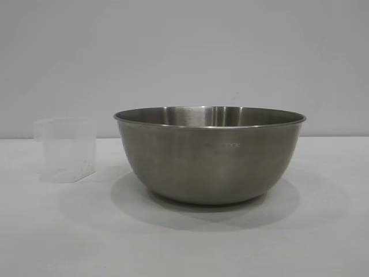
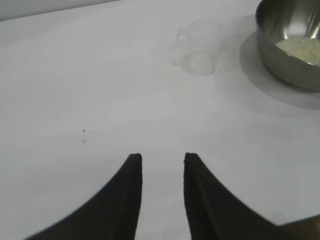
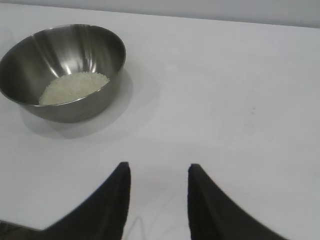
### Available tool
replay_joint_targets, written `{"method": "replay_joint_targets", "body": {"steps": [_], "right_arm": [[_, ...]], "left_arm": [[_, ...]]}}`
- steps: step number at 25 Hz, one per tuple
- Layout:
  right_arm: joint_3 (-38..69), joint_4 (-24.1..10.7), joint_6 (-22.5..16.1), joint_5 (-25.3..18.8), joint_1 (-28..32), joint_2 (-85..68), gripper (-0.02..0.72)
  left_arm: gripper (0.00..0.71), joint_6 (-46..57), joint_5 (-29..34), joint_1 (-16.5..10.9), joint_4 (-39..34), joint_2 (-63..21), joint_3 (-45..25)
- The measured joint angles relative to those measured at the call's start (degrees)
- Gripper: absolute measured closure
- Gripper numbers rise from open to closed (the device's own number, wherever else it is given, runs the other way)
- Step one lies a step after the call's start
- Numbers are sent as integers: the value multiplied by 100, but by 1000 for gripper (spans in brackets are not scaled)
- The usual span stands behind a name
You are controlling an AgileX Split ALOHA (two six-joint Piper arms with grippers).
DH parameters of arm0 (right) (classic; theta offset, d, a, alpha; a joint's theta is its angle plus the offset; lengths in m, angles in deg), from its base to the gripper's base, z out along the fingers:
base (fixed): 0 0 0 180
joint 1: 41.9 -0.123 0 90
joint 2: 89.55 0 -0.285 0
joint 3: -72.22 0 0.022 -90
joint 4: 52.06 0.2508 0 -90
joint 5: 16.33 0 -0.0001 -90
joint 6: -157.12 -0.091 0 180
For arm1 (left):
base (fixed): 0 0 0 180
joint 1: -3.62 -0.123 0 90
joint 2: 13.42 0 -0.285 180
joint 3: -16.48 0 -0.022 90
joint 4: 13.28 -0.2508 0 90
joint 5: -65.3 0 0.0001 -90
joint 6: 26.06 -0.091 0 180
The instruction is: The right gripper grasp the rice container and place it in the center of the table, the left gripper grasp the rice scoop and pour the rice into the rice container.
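Standing upright on the white table [image 1: 52, 242], the steel bowl [image 1: 210, 156] opens upward, with rice [image 3: 73, 87] heaped in its bottom. Faint lettering on its side ends in what looks like "COOK"; the rest is unreadable. Just beside it the clear plastic cup [image 1: 64, 150] also stands upright. The left gripper [image 2: 162, 160] and right gripper [image 3: 159, 170] hover well apart from both, jaws parted and holding nothing.

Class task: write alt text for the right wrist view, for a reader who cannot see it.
A steel rice container holding a small heap of white rice stands on a white table. The right gripper is in the foreground, open and empty, apart from the bowl.
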State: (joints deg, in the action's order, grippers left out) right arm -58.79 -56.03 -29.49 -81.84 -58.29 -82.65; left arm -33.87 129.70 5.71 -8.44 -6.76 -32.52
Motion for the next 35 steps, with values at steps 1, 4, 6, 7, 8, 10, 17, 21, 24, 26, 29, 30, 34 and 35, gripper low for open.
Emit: {"method": "replay_joint_targets", "body": {"steps": [1, 4, 6, 7, 8, 10, 17, 21, 24, 26, 29, 30, 34, 35], "right_arm": [[0, 0, 0, 0, 150, 0, 476], [0, 0, 0, 0, 510, 0, 476], [0, 0, 0, 0, 735, 0, 476], [0, 0, 0, 0, 820, 0, 476], [0, 0, 0, 0, 904, 0, 476], [0, 0, 0, 0, 968, 0, 476], [0, 0, 0, 0, 990, 0, 476], [0, 0, 0, 0, 990, 0, 476], [0, 0, 0, 0, 990, 0, 476], [0, 0, 0, 0, 990, 0, 476], [0, 0, 0, 0, 990, 0, 476], [0, 0, 0, 0, 990, 0, 476], [0, 0, 0, 0, 990, 0, 476], [0, 0, 0, 0, 990, 0, 476]], "left_arm": [[548, 0, 0, -32, 0, 0, 0], [548, 0, -10, -209, 0, 0, 0], [548, 0, -10, -259, 10, 0, 0], [548, 0, -10, -269, 10, 0, 0], [548, 0, -10, -272, 10, 0, 0], [548, 0, -10, -272, 10, 0, 0], [548, 0, -10, -272, 10, 0, 0], [548, 0, -10, -272, 10, 0, 0], [548, 0, -10, -272, 10, 0, 0], [548, 0, -10, -272, 10, 0, 0], [548, 0, -10, -272, 10, 0, 0], [548, 0, -10, -272, 10, 0, 0], [548, 0, -10, -272, 10, 0, 0], [548, 0, -10, -272, 10, 0, 0]]}}
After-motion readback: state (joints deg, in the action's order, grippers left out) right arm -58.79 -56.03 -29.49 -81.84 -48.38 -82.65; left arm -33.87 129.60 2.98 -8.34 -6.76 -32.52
